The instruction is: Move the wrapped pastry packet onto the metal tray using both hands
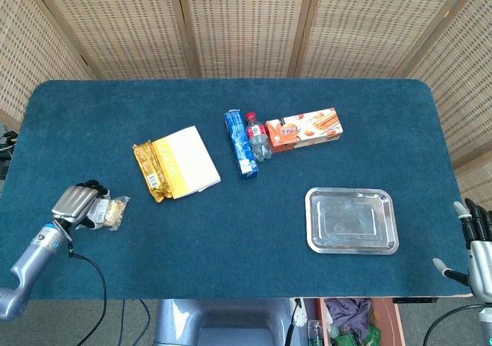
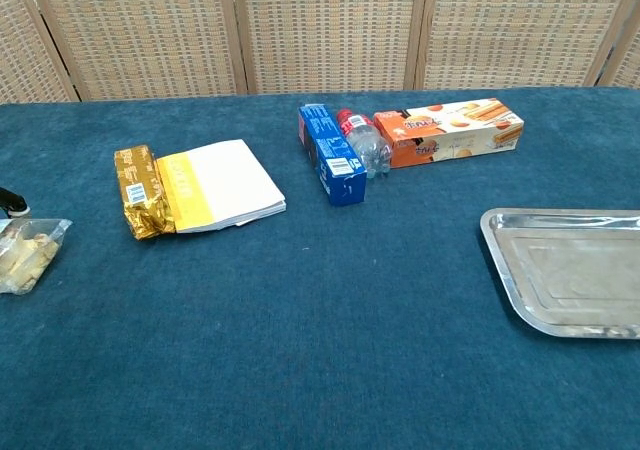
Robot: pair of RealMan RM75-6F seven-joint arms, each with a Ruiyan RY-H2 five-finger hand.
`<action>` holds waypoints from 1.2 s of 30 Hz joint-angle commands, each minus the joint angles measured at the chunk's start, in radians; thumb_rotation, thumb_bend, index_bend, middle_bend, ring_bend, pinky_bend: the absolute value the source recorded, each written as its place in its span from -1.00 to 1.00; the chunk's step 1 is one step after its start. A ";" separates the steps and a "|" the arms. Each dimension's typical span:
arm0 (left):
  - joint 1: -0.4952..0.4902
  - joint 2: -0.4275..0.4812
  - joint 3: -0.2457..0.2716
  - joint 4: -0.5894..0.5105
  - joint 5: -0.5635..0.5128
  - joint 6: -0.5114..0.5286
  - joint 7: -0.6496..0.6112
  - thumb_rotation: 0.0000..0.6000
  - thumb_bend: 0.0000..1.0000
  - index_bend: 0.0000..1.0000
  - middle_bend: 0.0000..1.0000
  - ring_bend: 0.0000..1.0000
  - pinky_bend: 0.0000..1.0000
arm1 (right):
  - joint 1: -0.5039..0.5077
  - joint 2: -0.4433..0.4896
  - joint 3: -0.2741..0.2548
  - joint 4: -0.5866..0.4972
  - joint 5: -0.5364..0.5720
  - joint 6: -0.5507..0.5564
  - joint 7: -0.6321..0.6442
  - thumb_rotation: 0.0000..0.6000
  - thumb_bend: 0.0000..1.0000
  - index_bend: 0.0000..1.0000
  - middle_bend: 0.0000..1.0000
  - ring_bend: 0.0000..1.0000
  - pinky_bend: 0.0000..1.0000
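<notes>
The wrapped pastry packet (image 1: 110, 212) is a clear bag of pale pastry lying near the table's front left edge; in the chest view the pastry packet (image 2: 25, 254) is cut by the left border. My left hand (image 1: 77, 203) lies on its left end, fingers curled down over the wrapper, and a dark fingertip (image 2: 12, 206) shows above it. The empty metal tray (image 1: 352, 220) sits at the front right, also seen as the metal tray (image 2: 572, 270). My right hand (image 1: 478, 247) hangs off the table's front right corner, fingers apart and holding nothing.
A gold packet beside a white and yellow booklet (image 1: 178, 161) lies left of centre. Further back stand a blue packet (image 1: 240, 144), a small bottle (image 1: 257, 137) and an orange biscuit box (image 1: 304, 128). A black cable (image 1: 92, 284) trails off the front left edge.
</notes>
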 commanded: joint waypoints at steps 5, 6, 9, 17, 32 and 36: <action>0.014 0.077 -0.028 -0.141 0.088 0.204 -0.084 1.00 -0.69 0.38 0.17 -0.26 -0.19 | 0.004 0.002 0.001 -0.002 0.007 -0.011 0.005 1.00 -1.00 -1.00 -1.00 -1.00 -1.00; 0.007 0.091 -0.031 -0.181 0.104 0.218 -0.084 1.00 -0.69 0.38 0.17 -0.26 -0.19 | 0.005 0.002 0.001 -0.003 0.008 -0.012 0.004 1.00 -1.00 -1.00 -1.00 -1.00 -1.00; -0.039 0.118 -0.046 -0.305 0.130 0.202 -0.034 1.00 -0.69 0.38 0.17 -0.26 -0.19 | 0.007 0.001 0.001 -0.005 0.008 -0.016 -0.002 1.00 -1.00 -1.00 -1.00 -1.00 -1.00; -0.242 -0.042 -0.149 -0.480 0.001 -0.005 0.284 1.00 -0.69 0.38 0.16 -0.26 -0.12 | 0.015 -0.008 -0.001 -0.003 0.013 -0.029 -0.026 1.00 -1.00 -1.00 -1.00 -1.00 -1.00; -0.403 -0.323 -0.193 -0.354 -0.341 -0.116 0.556 1.00 -1.00 -1.00 -1.00 -1.00 -1.00 | 0.024 0.001 0.006 0.011 0.043 -0.058 0.005 1.00 -1.00 -1.00 -1.00 -1.00 -1.00; -0.391 -0.279 -0.198 -0.400 -0.365 -0.087 0.560 1.00 -1.00 -1.00 -1.00 -1.00 -1.00 | 0.028 0.000 0.002 0.012 0.032 -0.063 0.005 1.00 -1.00 -1.00 -1.00 -1.00 -1.00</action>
